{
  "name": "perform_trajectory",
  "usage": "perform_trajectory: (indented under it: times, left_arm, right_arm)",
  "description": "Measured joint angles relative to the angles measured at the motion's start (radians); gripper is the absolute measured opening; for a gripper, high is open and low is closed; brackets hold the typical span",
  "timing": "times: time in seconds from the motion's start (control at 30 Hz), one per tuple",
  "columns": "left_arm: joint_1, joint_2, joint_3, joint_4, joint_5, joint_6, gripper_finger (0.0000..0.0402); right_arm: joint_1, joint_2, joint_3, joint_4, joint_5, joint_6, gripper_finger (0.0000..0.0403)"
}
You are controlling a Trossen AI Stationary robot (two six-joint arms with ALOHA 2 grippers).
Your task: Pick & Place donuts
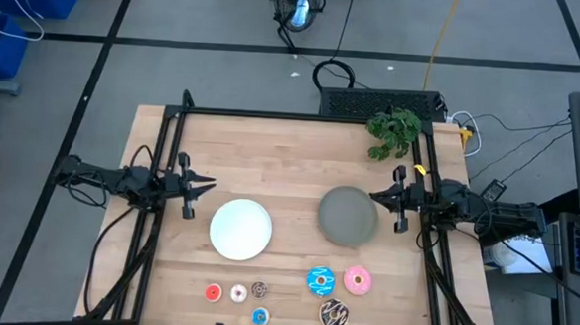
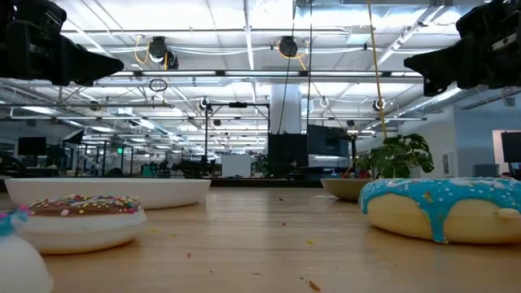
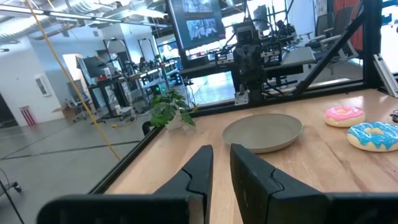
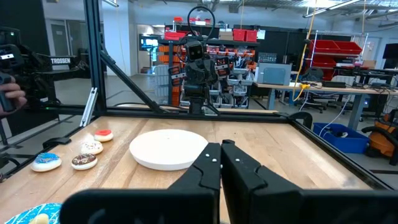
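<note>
Seven toy donuts lie flat along the table's near edge. The tiny ones are red [image 1: 214, 293], white [image 1: 237, 295], brown [image 1: 259, 289] and blue [image 1: 260, 316]. To their right lie the blue sprinkled donut [image 1: 321, 280], the pink donut [image 1: 357, 280] and the chocolate drizzled donut [image 1: 334, 312]. My left gripper [image 1: 206, 185] hovers at the table's left side, beyond the white plate [image 1: 241, 229], fingers close together [image 3: 221, 168]. My right gripper [image 1: 375, 196] hovers at the right side over the gray plate's [image 1: 348, 216] far rim, shut [image 4: 221, 163]. Neither touches anything.
A potted green plant [image 1: 393, 131] stands at the far right corner. Black frame posts run along the table's left [image 1: 161, 166] and right [image 1: 430, 180] sides. Bare wood lies between the plates and across the far half. A person's hand [image 4: 12, 93] shows beyond the table.
</note>
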Motion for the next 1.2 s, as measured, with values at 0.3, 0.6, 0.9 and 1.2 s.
perform_trajectory:
  times: [0.3,0.6,0.9,1.2]
  left_arm:
    - [0.0,0.0,0.0,0.018,0.039,-0.086,0.0063]
    - [0.0,0.0,0.0,0.043,0.066,-0.191,0.0063]
    - [-0.002,0.047,0.087,0.036,0.309,-0.248,0.0062]
    - [-0.065,0.381,0.465,-0.189,0.144,-0.252,0.0062]
  right_arm:
    - [0.0,0.0,0.0,0.0,0.0,0.006,0.0]
    - [0.0,0.0,0.0,-0.011,0.0,0.026,0.0]
    - [0.0,0.0,0.0,0.003,0.001,0.011,0.0]
    - [0.0,0.0,0.0,0.096,0.027,-0.026,0.0]
